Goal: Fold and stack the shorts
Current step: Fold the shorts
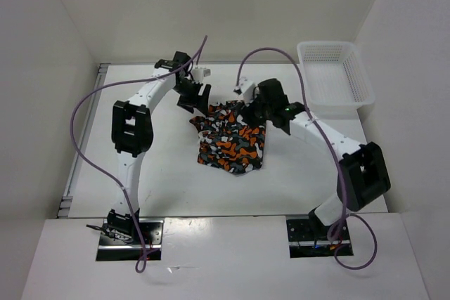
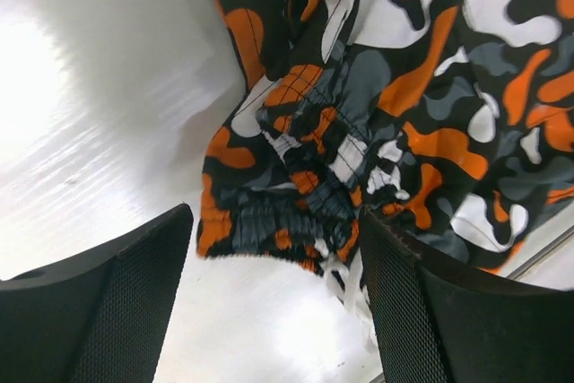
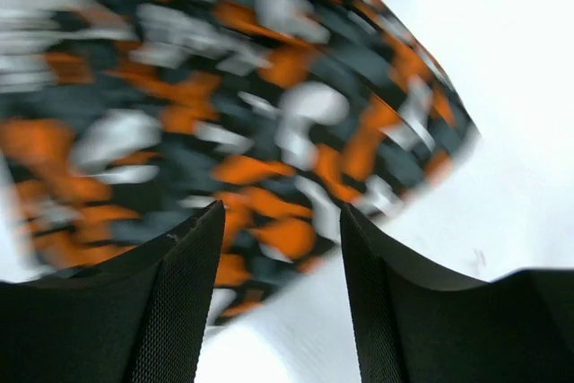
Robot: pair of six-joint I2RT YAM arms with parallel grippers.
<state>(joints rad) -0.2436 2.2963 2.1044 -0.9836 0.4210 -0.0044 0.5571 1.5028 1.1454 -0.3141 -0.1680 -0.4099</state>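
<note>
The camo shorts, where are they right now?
In the top view, the camo shorts lie between the left gripper and the right gripper, left of the white mesh basket.

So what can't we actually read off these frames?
- Top view: the shorts have their far edge under the left fingers and right fingers; layer count unreadable.
- Right wrist view: fabric is motion-blurred, so no seams or hems can be made out.
- Left wrist view: the shorts are cut off by the top and right edges; the drawstring end runs behind a finger.
</note>
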